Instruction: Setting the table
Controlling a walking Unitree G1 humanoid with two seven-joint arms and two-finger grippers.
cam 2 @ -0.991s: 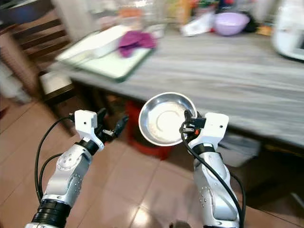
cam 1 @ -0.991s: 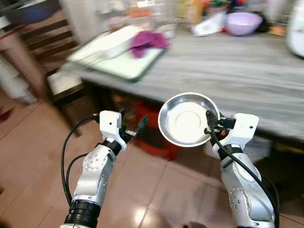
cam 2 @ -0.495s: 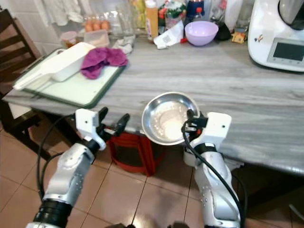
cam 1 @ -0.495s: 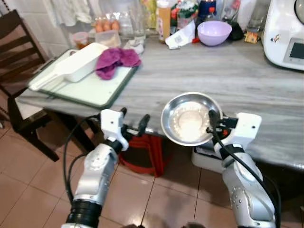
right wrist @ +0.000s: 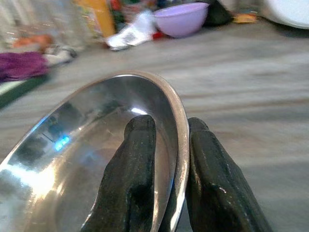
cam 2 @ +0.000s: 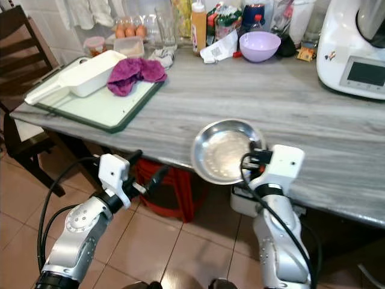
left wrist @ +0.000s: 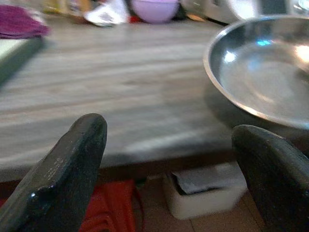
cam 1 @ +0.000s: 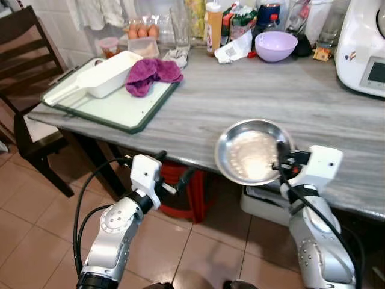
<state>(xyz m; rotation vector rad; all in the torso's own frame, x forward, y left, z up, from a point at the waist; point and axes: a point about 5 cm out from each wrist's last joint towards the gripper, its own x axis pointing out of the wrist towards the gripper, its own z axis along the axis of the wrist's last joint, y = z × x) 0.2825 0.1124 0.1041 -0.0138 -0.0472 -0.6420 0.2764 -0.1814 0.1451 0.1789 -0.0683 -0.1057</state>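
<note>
The steel bowl (cam 1: pixel 254 151) hangs tilted over the near edge of the grey table (cam 1: pixel 313 102), its rim pinched by the right gripper (right wrist: pixel 166 159). The left gripper (cam 1: pixel 174 180), fingers spread and empty, sits just in front of the table edge. No writing is legible on the bottles (cam 1: pixel 213 27) at the back.

- White appliance (cam 2: pixel 355 54) at upper right is cut off by the frame edge
- Chair (cam 1: pixel 27 72) at upper left is cropped
- Clutter (cam 1: pixel 234 21) along the top edge includes eggs, a sauce bottle and a lilac bowl
- Bowl (left wrist: pixel 263 72) is cropped at the right

Silver bowl (cam 1: pixel 253 152); grey wood-grain table (cam 1: pixel 313 102); magenta cloth (cam 1: pixel 151 73); lilac bowl (cam 1: pixel 275 45).
</note>
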